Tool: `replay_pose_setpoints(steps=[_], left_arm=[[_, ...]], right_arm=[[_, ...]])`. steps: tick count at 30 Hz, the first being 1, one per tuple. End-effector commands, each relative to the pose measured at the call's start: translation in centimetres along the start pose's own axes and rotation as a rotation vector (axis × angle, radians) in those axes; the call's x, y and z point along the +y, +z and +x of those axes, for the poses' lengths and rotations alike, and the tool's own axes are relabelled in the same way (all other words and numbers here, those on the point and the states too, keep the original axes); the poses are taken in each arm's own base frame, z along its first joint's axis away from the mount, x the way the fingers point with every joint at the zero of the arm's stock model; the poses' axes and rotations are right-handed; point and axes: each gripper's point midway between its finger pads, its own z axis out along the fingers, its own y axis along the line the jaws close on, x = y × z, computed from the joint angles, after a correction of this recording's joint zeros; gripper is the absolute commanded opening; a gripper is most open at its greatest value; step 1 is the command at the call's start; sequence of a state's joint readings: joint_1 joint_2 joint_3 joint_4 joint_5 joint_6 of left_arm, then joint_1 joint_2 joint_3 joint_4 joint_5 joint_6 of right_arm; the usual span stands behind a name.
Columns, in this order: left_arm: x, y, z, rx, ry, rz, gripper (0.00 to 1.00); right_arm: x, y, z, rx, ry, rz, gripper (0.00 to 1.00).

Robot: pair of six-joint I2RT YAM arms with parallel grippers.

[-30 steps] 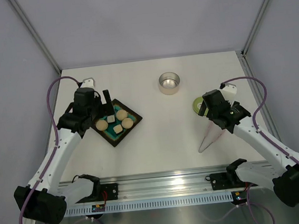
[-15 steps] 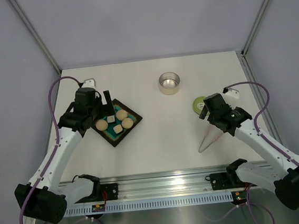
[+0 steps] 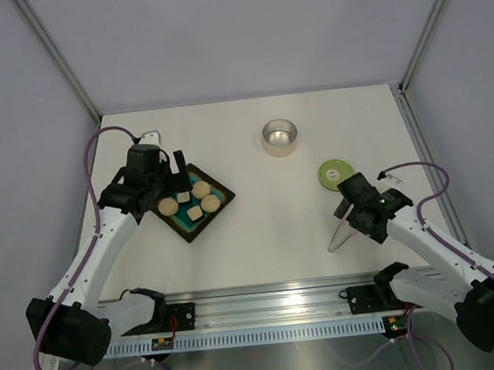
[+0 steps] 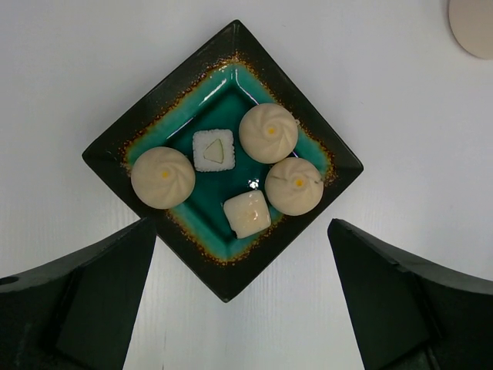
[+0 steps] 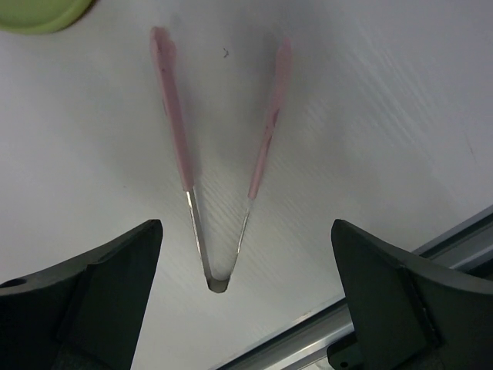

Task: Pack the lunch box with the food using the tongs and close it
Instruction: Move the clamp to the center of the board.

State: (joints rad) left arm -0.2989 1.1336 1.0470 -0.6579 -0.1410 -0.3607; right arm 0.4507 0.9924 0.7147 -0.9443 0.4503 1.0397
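Observation:
The food, three beige dough balls point(image 4: 162, 176) and two pale cubes point(image 4: 213, 149), lies in a dark square tray with a teal inside point(image 4: 223, 277), at the left of the table point(image 3: 184, 233). My left gripper point(image 4: 240, 231) hangs open over the tray's near corner point(image 3: 171, 170) and holds nothing. The steel lunch box point(image 3: 279, 136) stands open at the back centre. Its green lid point(image 3: 336, 173) lies flat to the right. The pink tongs point(image 5: 176, 131) lie on the table with their bend toward the rail. My right gripper point(image 5: 246, 227) is open above them point(image 3: 352, 212) and partly hides them.
An aluminium rail point(image 3: 267, 301) runs along the near table edge, just past the bend of the tongs point(image 5: 431, 254). Grey walls and slanted frame posts point(image 3: 60, 59) close in the back and both sides.
My right gripper has moved from beside the green lid toward the near edge and now hangs over the tongs. The left arm has barely moved.

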Motion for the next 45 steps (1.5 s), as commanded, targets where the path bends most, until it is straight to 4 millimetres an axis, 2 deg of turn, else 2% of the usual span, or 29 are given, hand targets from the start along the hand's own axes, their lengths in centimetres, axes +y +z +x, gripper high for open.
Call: replay_pose_setpoints(steps=[1,6,12,17,21,22,24,25,28,33,40,45], left_arm=[[-1.0,0.1,-1.1,-0.028,-0.018,0.043,0.99],[-1.0,0.0,-1.1,-0.027,-0.019,0.044,0.99],[-0.9,-0.3,-0.7,-0.023,-0.022,0.042,0.99],[-0.6,-0.6,-0.6,-0.024,-0.025,0.035,0.99],[-0.4,-0.8,-0.5,-0.025,-0.025,0.029,0.99],[-0.4,-0.8,-0.3,-0.022,-0.023,0.029,0.99],[-0.3,-0.8,-0.1,-0.017,-0.026,0.025,0.99],[-0.3,-0.8,0.0,-0.013,-0.025,0.025,0.99],[-0.1,-0.9,0.1,-0.014,-0.029,0.019,0.99],[0.1,-1.2,0.1,-0.021,-0.026,0.011,0.99],[0.4,-1.4,0.1,-0.024,-0.024,0.002,0.99],[0.3,-1.3,0.1,-0.025,-0.028,0.004,0.99]], right_arm=[[1.2,1.1,2.0,0.072,0.06,-0.034,0.99],[2.3,3.2,3.6,0.112,-0.02,-0.053,0.99],[5.6,5.8,4.8,0.155,-0.163,-0.125,1.0],[8.2,6.2,5.2,0.159,-0.297,-0.176,1.0],[11.1,5.9,5.9,0.16,-0.422,-0.23,1.0],[11.4,6.0,6.9,0.174,-0.472,-0.228,0.99],[12.8,5.7,7.3,0.168,-0.543,-0.255,1.0],[13.1,5.8,8.4,0.181,-0.596,-0.257,0.99],[15.1,5.3,9.3,0.174,-0.704,-0.3,0.99],[18.3,3.5,11.4,0.15,-0.907,-0.418,0.99],[20.0,1.8,10.8,0.092,-0.945,-0.541,0.99],[20.0,0.7,10.3,0.045,-0.964,-0.617,0.99]])
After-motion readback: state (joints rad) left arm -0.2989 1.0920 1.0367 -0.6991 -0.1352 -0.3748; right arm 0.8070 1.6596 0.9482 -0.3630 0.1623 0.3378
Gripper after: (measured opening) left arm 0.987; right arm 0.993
